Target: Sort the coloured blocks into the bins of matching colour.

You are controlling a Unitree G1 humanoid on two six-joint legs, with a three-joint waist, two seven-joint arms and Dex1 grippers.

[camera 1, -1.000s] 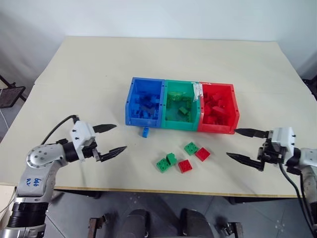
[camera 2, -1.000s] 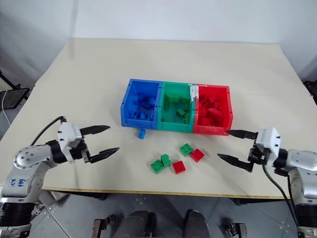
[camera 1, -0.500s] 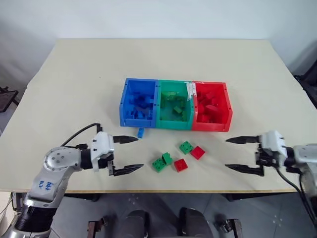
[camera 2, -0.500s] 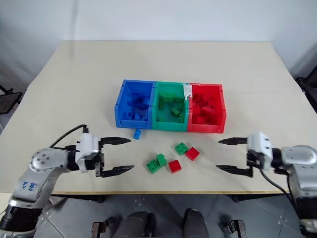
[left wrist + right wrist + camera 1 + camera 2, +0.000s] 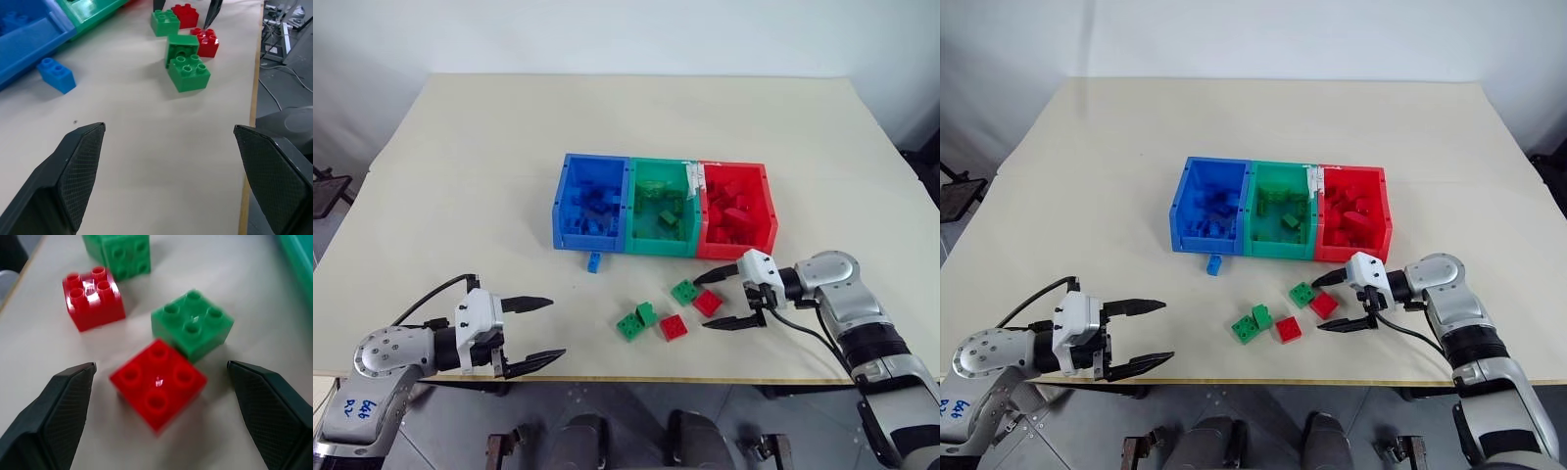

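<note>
Three joined bins stand mid-table: blue [image 5: 587, 238], green [image 5: 656, 245] and red [image 5: 739, 250], each holding blocks of its own colour. Loose blocks lie in front of them: a small blue one [image 5: 595, 260], a green one [image 5: 684, 292], a red one [image 5: 708, 303] touching it, another red one [image 5: 673, 326] and a green pair [image 5: 636, 321]. My right gripper [image 5: 700, 304] is open, and the red block [image 5: 157, 382] beside the green one [image 5: 191, 323] lies between its fingers. My left gripper [image 5: 558, 328] is open and empty near the table's front edge, left of the blocks.
The beige table [image 5: 489, 157] stretches wide and bare behind and beside the bins. Its front edge [image 5: 607, 376] runs just below the loose blocks and both grippers.
My right gripper has swung left and down from the table's right side to straddle the red block. My left gripper has drawn back toward the front edge. Both stay open.
</note>
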